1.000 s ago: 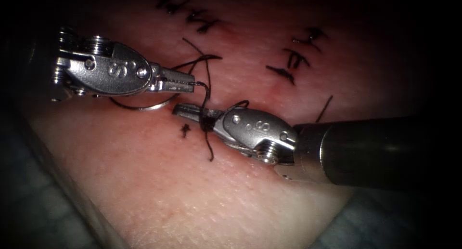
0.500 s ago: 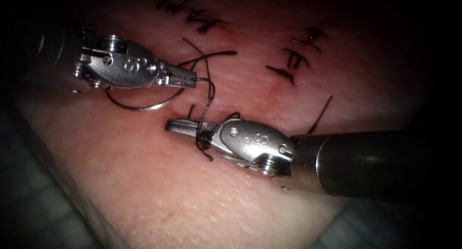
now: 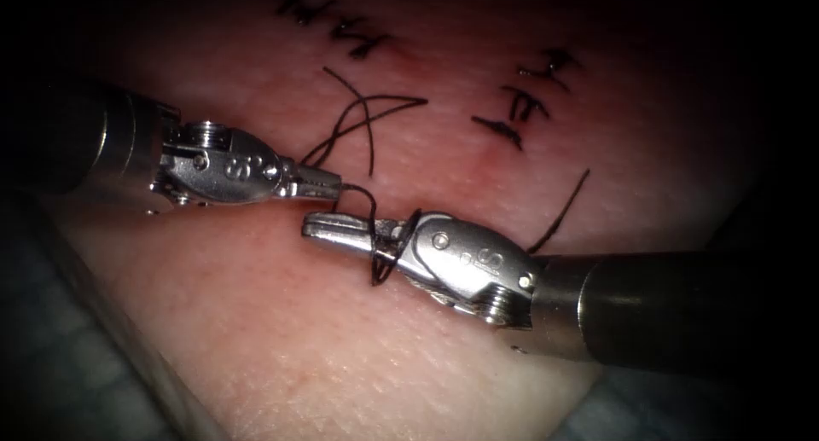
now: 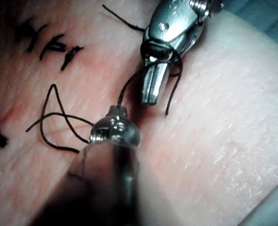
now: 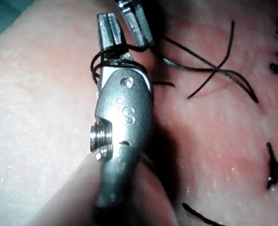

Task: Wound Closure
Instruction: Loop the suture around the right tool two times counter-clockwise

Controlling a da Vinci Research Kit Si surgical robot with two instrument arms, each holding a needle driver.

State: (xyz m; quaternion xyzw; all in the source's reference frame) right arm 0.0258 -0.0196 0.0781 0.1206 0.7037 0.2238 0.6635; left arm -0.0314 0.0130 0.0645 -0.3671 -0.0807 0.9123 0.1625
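My left tool [image 3: 333, 185] lies over the tissue [image 3: 341, 347] with its jaws shut on the dark thread [image 3: 368, 204]. From there the thread curves down and winds in a loop [image 3: 386, 252] around the base of my right tool's jaws. The right tool [image 3: 314, 226] is just below and to the right, jaws shut with nothing between them. The left wrist view shows the same loop [image 4: 161, 52] on the right tool [image 4: 149, 96]. It appears again in the right wrist view [image 5: 99, 63], behind the jaw tips [image 5: 108, 23]. The needle is hidden.
Slack thread lies crossed on the tissue above the tools [image 3: 367, 117]. Tied stitches with cut ends sit at the back [image 3: 354, 33] and back right [image 3: 525, 100]. A loose thread end [image 3: 563, 206] runs beside the right shaft [image 3: 682, 309]. The tissue's edge falls off at the lower left.
The left tool has moved down and right, closer to the right tool, covering the needle that lay on the tissue beneath it. The right tool slid down, with the thread loop still around its jaws.
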